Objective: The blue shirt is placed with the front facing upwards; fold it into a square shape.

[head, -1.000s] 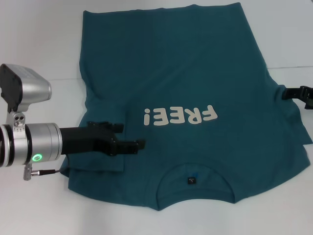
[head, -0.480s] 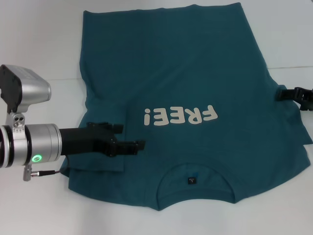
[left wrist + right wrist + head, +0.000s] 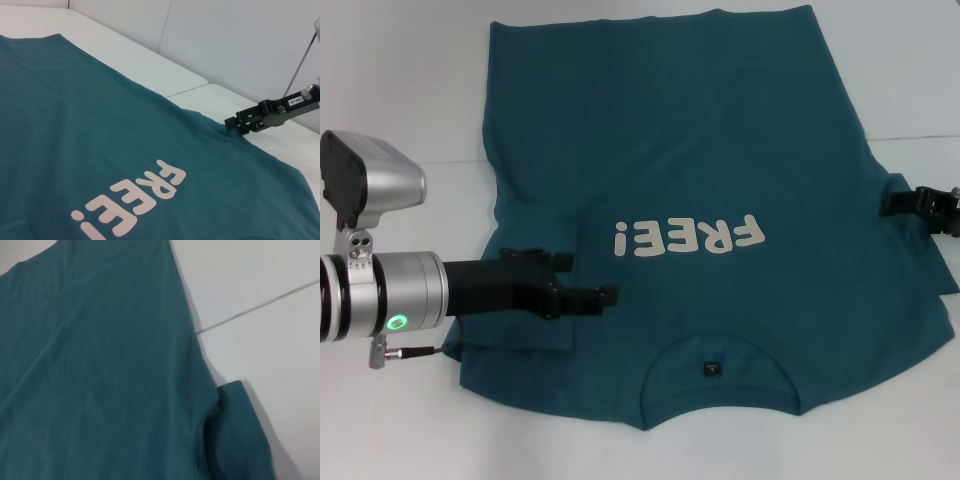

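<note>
One blue shirt (image 3: pixel 710 170) lies flat on the white table (image 3: pixel 400 90), print side up, its neck nearest the robot. The left gripper (image 3: pixel 605 296) is low over the folded-in left sleeve, beside the "FREE!" print (image 3: pixel 687 237), and its fingers look open. The right gripper (image 3: pixel 892 200) touches the shirt's right edge; I cannot tell if it is open.

A white worktop (image 3: pixel 400 80) fills the frame, crossed by a thin seam; a plain pale wall (image 3: pixel 235 35) rises behind it.
</note>
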You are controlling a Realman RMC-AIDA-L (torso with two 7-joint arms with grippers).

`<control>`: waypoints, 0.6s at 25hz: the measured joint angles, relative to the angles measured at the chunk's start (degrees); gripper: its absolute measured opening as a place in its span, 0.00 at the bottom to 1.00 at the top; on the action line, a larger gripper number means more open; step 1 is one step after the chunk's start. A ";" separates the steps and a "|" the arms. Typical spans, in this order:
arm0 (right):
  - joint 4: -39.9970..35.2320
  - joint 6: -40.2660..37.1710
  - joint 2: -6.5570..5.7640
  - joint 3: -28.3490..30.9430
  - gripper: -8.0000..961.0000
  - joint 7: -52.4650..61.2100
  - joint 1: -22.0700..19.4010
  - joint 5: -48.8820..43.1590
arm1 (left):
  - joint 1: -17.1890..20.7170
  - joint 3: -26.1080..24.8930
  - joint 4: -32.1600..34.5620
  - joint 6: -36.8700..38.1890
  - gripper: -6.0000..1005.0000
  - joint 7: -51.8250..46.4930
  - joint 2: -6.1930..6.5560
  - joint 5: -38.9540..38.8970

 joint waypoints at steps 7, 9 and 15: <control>1.73 1.69 -0.02 -0.75 0.68 0.25 0.18 0.01 | -0.03 0.08 0.00 0.00 0.90 0.00 -0.01 0.00; 1.76 1.95 0.01 -0.72 0.64 0.20 0.09 0.22 | 0.00 0.10 -0.01 0.00 0.90 0.00 0.01 0.00; 1.31 1.48 0.20 -1.21 0.51 -0.74 0.13 0.41 | 0.23 0.09 -0.14 0.00 0.90 0.00 0.05 0.00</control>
